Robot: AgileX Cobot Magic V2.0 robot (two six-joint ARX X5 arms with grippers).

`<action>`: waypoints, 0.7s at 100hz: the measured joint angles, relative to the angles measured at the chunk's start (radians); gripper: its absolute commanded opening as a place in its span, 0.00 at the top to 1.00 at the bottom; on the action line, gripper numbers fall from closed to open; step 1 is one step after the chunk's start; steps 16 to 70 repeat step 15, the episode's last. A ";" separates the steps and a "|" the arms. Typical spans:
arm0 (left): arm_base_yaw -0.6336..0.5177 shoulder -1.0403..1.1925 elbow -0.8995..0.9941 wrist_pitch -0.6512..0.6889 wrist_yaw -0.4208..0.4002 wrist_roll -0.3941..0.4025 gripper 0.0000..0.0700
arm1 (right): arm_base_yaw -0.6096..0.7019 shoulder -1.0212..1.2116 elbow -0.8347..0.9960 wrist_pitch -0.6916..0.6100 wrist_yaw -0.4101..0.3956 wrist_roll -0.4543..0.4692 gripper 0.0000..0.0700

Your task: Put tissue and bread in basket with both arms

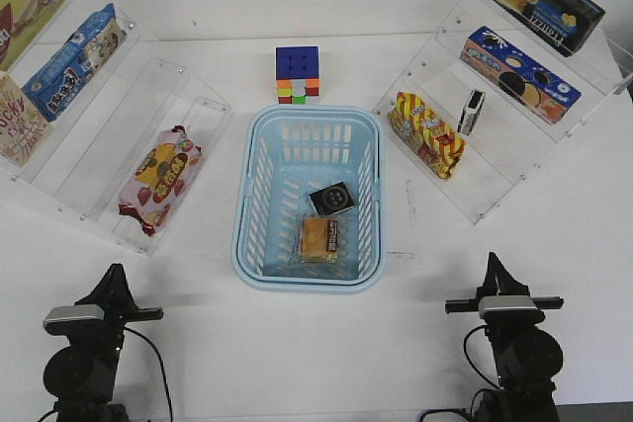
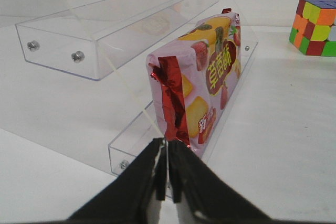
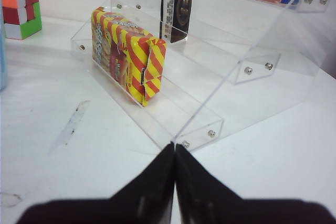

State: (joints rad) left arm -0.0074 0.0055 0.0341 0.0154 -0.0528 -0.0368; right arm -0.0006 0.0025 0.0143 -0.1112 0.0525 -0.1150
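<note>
Left gripper (image 2: 167, 174): jaws pressed together, nothing held, parked near the table's front edge and aimed at the pink snack bag (image 2: 202, 85) on the clear shelf (image 2: 58, 45). Right gripper (image 3: 174, 182): jaws likewise closed and empty, facing the striped bag (image 3: 128, 53) on its rack (image 3: 247, 72). Both well apart from the basket (image 1: 255, 244). Tissue (image 1: 331, 199) and bread (image 1: 320, 240) lying flat on the basket floor, just beside each other. Judged complete: both items delivered, arms parked clear.

1 light blue basket (image 1: 247, 207), 1 tissue pkt (image 1: 331, 199), 1 wrapped bread (image 1: 320, 240), 1 Rubik's cube (image 1: 298, 74), 2 grippers: left (image 1: 112, 281), right (image 1: 494, 269), 2 acrylic racks: (image 1: 203, 126), (image 1: 495, 185).
</note>
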 measured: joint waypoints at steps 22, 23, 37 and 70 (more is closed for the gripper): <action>0.000 0.000 0.000 0.000 0.000 0.000 1.00 | 0.000 0.000 0.000 0.000 0.000 0.000 1.00; 0.000 0.000 0.000 0.000 0.000 0.000 1.00 | 0.000 0.000 0.000 0.000 0.000 0.000 1.00; 0.000 0.000 0.000 0.000 0.000 0.000 1.00 | 0.000 0.000 0.000 0.000 0.000 0.000 1.00; 0.000 0.000 0.000 0.000 0.000 0.000 1.00 | 0.000 0.000 0.000 0.000 0.000 0.000 1.00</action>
